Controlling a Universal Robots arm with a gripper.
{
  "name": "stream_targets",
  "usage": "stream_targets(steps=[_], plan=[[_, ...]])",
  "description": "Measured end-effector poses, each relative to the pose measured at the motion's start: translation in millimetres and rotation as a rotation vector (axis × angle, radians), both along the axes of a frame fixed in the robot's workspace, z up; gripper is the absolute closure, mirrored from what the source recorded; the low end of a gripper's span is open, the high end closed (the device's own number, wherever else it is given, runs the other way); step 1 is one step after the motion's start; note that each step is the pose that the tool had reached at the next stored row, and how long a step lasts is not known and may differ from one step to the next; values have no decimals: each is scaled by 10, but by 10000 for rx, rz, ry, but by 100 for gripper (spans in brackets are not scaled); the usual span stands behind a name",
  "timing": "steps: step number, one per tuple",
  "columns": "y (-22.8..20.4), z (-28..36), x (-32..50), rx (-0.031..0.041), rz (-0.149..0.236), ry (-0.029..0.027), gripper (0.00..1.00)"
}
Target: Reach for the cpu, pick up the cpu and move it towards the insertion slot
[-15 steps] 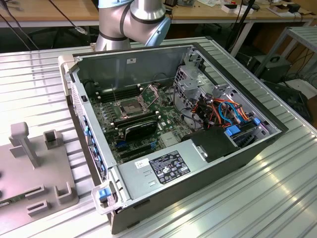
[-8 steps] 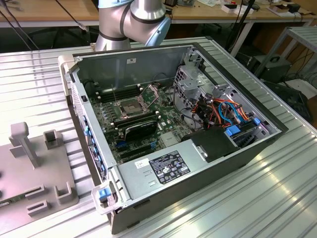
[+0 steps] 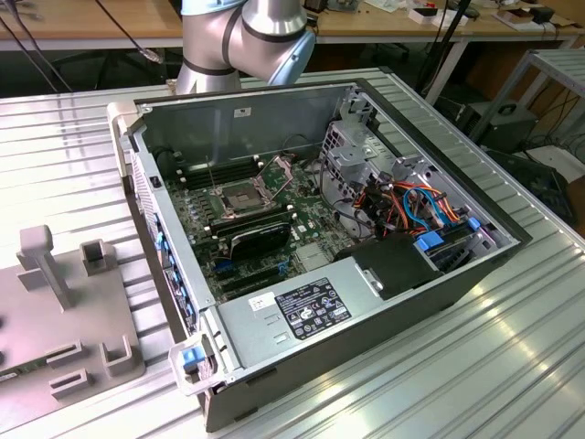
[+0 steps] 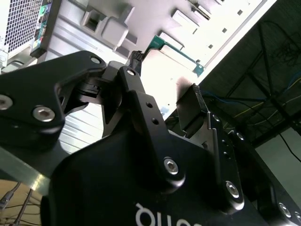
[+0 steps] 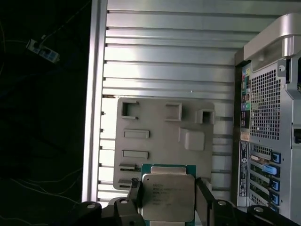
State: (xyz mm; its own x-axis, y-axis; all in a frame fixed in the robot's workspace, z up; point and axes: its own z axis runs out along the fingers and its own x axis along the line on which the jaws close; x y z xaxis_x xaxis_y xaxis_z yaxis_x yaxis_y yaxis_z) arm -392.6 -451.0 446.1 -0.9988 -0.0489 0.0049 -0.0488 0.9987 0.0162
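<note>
While clamped on the cpu (image 5: 167, 197) from both sides in the first wrist view, sits above a grey fixture plate (image 5: 162, 136) with raised blocks and slots: the tool (image 5: 168, 200), black fingers (image 5: 135, 195) pressed against the chip's two opposite edges. Carries the chip flat, pale silvery face toward the camera, a green rim showing at its far edge. Lies on the ribbed metal worktop (image 5: 164, 56), that plate, just beside the perforated rear panel of the open computer case (image 5: 268, 122). Shows again in the second wrist view, the tool (image 4: 164, 84), linkages close up, chip between the tips. Lies well apart inside the case in the exterior view, the insertion slot (image 3: 236, 198), frame plate (image 3: 279, 170) hinged up, a black card (image 3: 259, 237) just beside it, a labelled grey box (image 3: 292, 315) nearer the front, coloured cables (image 3: 416, 206) toward the exterior view's right.
</note>
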Motion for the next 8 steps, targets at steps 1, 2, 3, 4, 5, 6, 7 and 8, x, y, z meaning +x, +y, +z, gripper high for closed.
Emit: stream_targets(steps=[1,2,3,4,5,6,7,8], plan=[[0,0,17,-1,0,0,45],[0,-1,51,1,1,-1,45],[0,0,79,-1,1,0,45],[0,0,96,-1,1,1,45],[0,0,112,-1,1,1,45],[0,0,132,0,1,0,45],[0,0,147,-1,1,0,45],[0,-1,162,0,1,-1,45]])
